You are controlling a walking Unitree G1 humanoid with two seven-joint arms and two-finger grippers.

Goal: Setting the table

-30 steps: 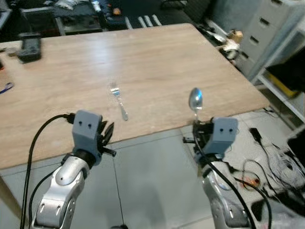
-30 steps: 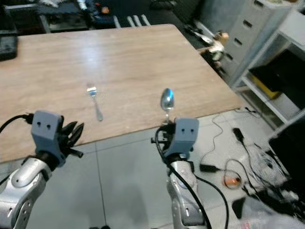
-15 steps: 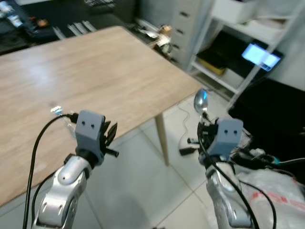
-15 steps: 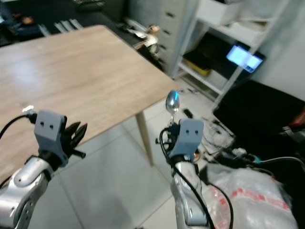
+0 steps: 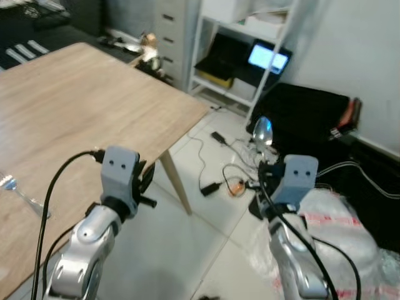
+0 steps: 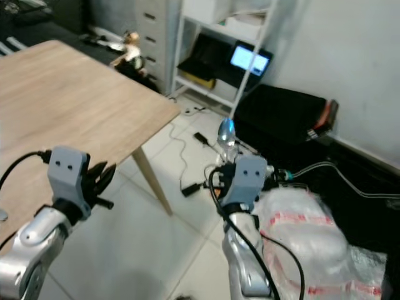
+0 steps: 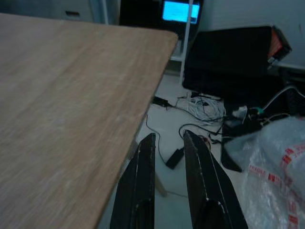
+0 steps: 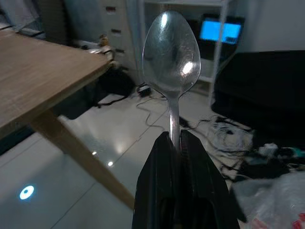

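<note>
Right gripper [image 8: 174, 143] clamped on the handle of a shiny silver metal spoon [image 8: 171, 57], bowl upright, held over pale floor at 3 o'clock of the light wooden table [image 5: 81, 106]. Left gripper [image 7: 167, 157] empty, fingers slightly parted, beside the table corner. Silver metal fork [image 5: 19, 194] flat on the tabletop at 9 o'clock.

The two head cameras looked forward and down from above the arms, taking in the corner of the wooden counter [image 5: 94, 106] on the robot's left, the tiled floor [image 5: 187, 262] below and a shelf unit with a lit screen [image 5: 269, 58] farther off. Both eyes shared that scene, the right one slightly offset. The left wrist camera looked along its gripper [image 7: 167, 138] over the counter's edge toward the same screen. The right wrist camera sat close behind its gripper [image 8: 175, 138], facing the spoon [image 8: 171, 52], the counter's leg [image 8: 76, 157] and that screen beyond
</note>
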